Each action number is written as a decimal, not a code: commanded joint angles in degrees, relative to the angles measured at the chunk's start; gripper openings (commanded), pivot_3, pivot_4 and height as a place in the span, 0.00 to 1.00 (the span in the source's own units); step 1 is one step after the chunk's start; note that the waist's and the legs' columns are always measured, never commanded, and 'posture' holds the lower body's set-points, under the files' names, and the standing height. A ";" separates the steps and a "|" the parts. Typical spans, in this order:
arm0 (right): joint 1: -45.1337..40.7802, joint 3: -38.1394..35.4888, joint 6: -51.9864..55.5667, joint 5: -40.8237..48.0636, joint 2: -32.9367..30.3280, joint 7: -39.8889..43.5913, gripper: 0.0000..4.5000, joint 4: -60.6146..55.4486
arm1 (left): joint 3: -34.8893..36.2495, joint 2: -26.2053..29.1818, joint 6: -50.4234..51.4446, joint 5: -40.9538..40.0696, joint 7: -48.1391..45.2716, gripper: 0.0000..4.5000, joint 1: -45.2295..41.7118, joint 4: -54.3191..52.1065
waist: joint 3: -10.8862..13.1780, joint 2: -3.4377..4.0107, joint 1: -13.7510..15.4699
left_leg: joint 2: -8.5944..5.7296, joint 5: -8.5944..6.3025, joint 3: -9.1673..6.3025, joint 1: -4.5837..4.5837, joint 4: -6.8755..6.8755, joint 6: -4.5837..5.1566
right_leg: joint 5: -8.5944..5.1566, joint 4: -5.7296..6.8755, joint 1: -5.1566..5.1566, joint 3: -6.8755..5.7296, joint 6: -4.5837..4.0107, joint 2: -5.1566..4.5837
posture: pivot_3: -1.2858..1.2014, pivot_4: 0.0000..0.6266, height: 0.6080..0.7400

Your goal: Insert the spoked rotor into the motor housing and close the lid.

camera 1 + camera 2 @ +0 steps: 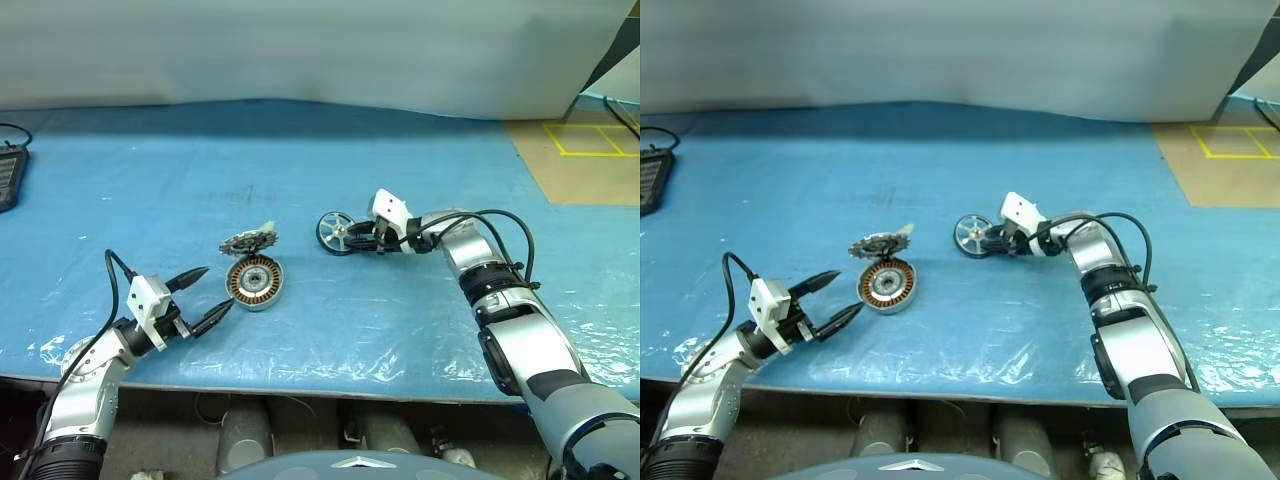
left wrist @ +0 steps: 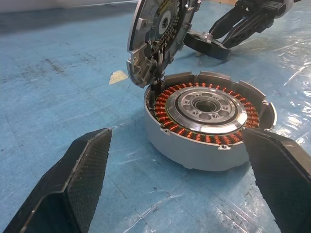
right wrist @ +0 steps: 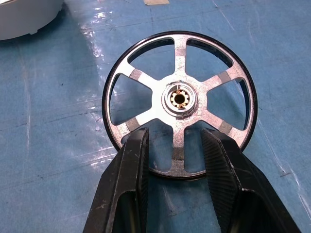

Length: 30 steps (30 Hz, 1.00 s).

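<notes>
Spoked rotor (image 3: 179,100) – no readable marking; right tool (image 3: 174,145) part-open, straddling rim; left tool (image 1: 208,294) wide, empty.

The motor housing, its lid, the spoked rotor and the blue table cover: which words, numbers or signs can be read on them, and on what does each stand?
None can be read.
Motor housing: no print.
Lid: no print.
Spoked rotor: no print.
Blue table cover: plain.
Brown patch on the table: yellow tape lines, no text.

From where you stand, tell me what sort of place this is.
Probably a lab or workshop bench set up for assembly practice. A table under a blue plastic sheet holds motor parts: an open motor housing with copper windings and a spoked rotor. Yellow tape marks squares on a brown patch of the table top beyond.
</notes>
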 commanded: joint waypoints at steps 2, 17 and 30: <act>0.72 0.38 0.80 0.24 -0.19 1.28 0.17 -1.27 | 0.79 0.29 -1.04 -0.14 0.30 1.00 0.28 -0.85 | 0.00 0.00 0.01 | 0.00 0.00 0.00 0.00 0.00 0.00 | 0.00 -0.01 0.00 0.00 0.00 0.00 | 0.52 0.24 1.00; 12.37 -2.04 1.57 12.80 -2.20 14.21 0.01 -22.10 | 0.74 0.92 0.53 -2.81 -3.00 1.00 0.76 -1.82 | 0.01 0.00 -0.01 | -0.01 0.01 0.00 -0.33 -0.16 0.02 | 0.00 -0.21 -0.25 -0.04 0.01 0.02 | 0.52 0.24 1.00; 11.09 2.61 4.57 16.50 4.38 19.04 0.01 -28.58 | 1.00 0.84 -1.91 -3.78 -7.50 1.00 3.38 -1.37 | 0.01 0.00 0.09 | 0.00 0.00 0.00 -0.33 -0.27 0.01 | 0.00 -0.33 -0.25 -0.04 0.01 0.01 | 0.52 0.24 1.00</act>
